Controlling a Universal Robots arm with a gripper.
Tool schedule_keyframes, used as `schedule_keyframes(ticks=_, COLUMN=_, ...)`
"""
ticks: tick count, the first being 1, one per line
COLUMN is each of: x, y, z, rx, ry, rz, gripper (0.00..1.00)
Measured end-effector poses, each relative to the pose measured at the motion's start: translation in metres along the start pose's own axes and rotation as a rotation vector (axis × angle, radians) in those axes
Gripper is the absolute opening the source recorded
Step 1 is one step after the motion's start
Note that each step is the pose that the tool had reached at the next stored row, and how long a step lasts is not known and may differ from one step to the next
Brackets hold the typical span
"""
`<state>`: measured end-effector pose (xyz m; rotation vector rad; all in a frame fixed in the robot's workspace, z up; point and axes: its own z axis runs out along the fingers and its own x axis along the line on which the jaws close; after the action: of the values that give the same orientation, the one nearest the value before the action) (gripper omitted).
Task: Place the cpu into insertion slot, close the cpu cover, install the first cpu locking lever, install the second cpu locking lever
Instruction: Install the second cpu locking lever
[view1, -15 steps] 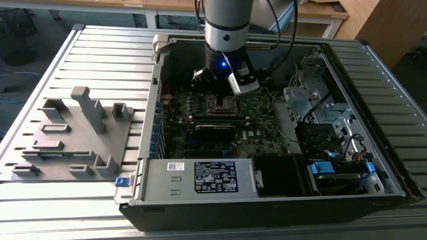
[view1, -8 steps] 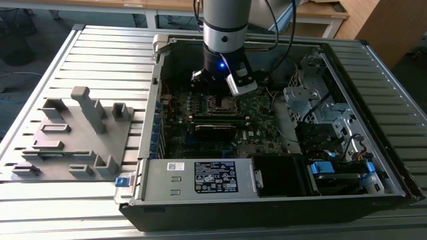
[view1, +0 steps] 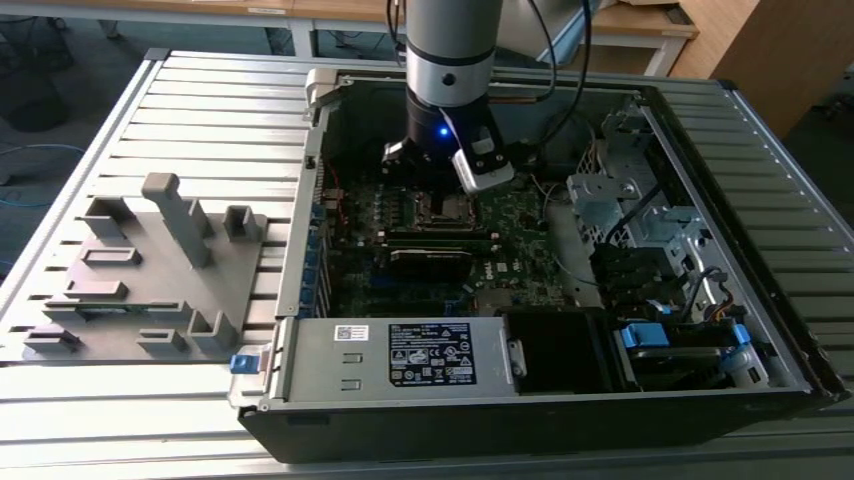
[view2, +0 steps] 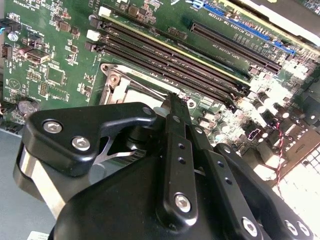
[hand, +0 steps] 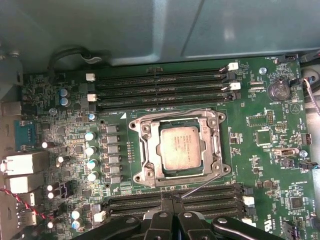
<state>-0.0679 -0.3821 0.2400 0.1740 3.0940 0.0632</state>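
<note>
**CPU seated under its cover, levers still to secure**

We see the cpu (hand: 181, 148) lying flat in the insertion slot (hand: 152, 150), with the cpu cover (hand: 176, 120) down around it so the chip's grey top shows through the window. A thin wire locking lever (hand: 202, 186) runs slanting from the socket's corner toward our tool (hand: 172, 202), whose fingertips (hand: 166, 206) are pressed together with nothing between them, just beside the lever's free end and over the memory slots (hand: 160, 82). In the exterior view the arm stands over the motherboard (view1: 514, 235) inside the open computer case (view1: 534, 390) on the counter (view1: 174, 120).

We judge the risk to be in the lever: if the closed tips slide off the springy wire, it may snap back, or the tips may scrape the memory slots nearby. A lever not hooked leaves the cover loose.
</note>
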Motion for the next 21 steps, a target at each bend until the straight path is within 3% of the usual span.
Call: schedule_keyframes(ticks=21, x=0.0053, y=-0.0007, z=0.0022, rx=0.0001, ry=0.0, rz=0.0, gripper=0.1)
